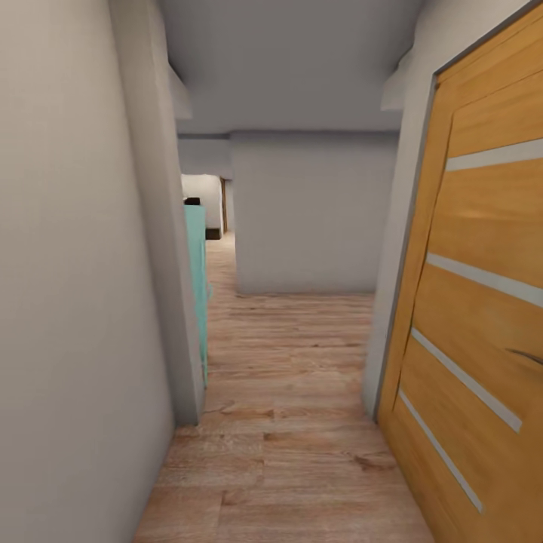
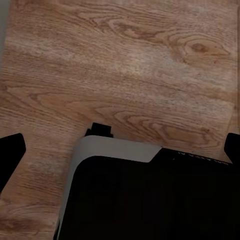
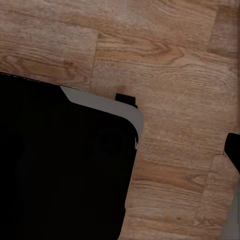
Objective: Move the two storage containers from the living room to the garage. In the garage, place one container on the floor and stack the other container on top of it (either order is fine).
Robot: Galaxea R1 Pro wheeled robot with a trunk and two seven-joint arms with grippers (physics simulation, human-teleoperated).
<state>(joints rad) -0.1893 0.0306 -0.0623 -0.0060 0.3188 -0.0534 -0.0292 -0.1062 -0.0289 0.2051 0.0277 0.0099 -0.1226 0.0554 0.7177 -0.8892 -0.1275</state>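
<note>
The two storage containers are out of view, and so are the living room and the garage. I am in a narrow hallway with a light wood plank floor. In the left wrist view my left gripper hangs open over the planks, with a black fingertip at each side and nothing between them. In the right wrist view my right gripper shows one black fingertip far out at the edge. It is spread wide and holds nothing. My own dark base lies under both wrists.
An orange door with pale stripes stands close on the right. A grey wall runs close on the left, with a teal panel beyond its corner. The corridor ends at a grey wall, with an opening to its left.
</note>
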